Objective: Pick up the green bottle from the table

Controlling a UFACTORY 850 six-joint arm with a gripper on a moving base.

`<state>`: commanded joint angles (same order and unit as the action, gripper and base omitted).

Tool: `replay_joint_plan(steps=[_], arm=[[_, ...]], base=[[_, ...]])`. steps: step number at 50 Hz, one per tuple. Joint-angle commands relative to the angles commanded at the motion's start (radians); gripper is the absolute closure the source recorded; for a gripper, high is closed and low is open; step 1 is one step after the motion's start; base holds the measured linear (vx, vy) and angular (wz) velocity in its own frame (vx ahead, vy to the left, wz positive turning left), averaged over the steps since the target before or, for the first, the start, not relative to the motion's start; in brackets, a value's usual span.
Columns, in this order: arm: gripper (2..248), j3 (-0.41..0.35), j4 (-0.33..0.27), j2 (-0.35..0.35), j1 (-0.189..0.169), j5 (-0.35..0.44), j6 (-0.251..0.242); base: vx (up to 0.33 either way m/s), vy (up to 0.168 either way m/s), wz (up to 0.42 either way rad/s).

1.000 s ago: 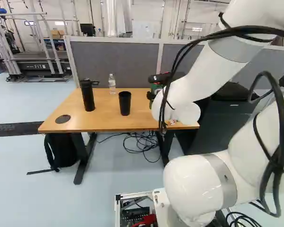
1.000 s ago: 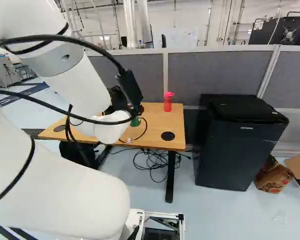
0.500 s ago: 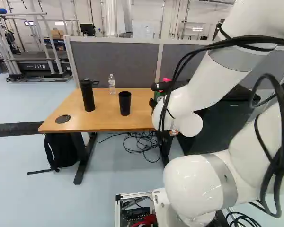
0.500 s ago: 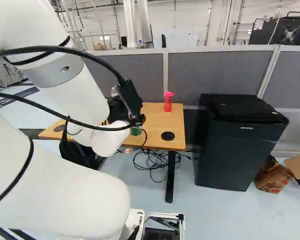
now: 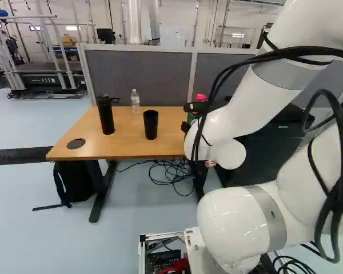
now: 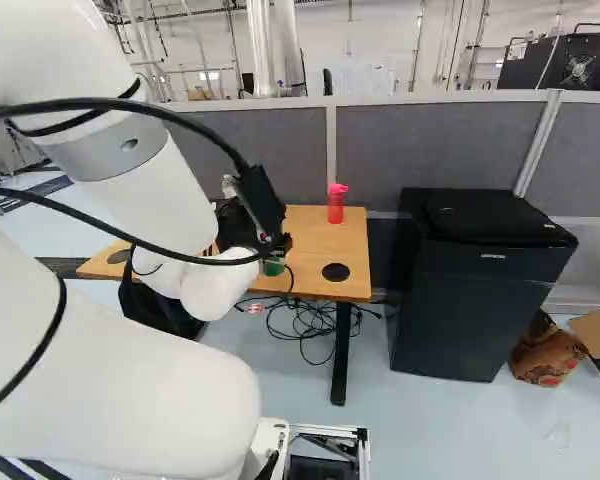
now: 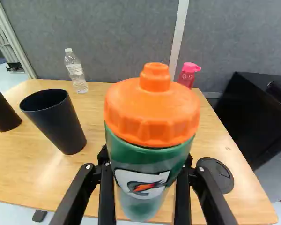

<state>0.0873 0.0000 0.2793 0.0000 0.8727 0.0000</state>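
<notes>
In the left base view my gripper (image 5: pixel 195 107) is mostly hidden behind the white arm, at the table's right part. Some green of the bottle (image 6: pixel 273 268) shows beneath the black gripper parts in the right base view. The wrist view has the gripper (image 7: pixel 146 159) shut on the green bottle (image 7: pixel 147 161), one finger against each side. The bottle has an orange cap, which points toward the wrist camera. Its base is seen against the front part of the wooden table (image 7: pixel 42 183); I cannot tell whether it touches the top.
A black cup (image 5: pixel 151 124), a tall black bottle (image 5: pixel 106 117) and a clear water bottle (image 5: pixel 135 101) stand on the table. A red bottle (image 6: pixel 336 205) stands toward its back right. Right of the table is a black cabinet (image 6: pixel 480 290); a grey partition (image 6: pixel 420 150) runs behind.
My arm has brought the gripper and the held green bottle nearer to the table's front edge; both appear lower in the base views. The red bottle's top has come into sight in the left base view.
</notes>
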Motion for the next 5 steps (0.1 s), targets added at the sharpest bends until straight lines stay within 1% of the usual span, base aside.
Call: replay_joint_plan(steps=[5], arm=[[137, 0.0, 0.0, 0.0, 0.0, 0.0, 0.0]], base=[[0.0, 0.0, 0.0]])
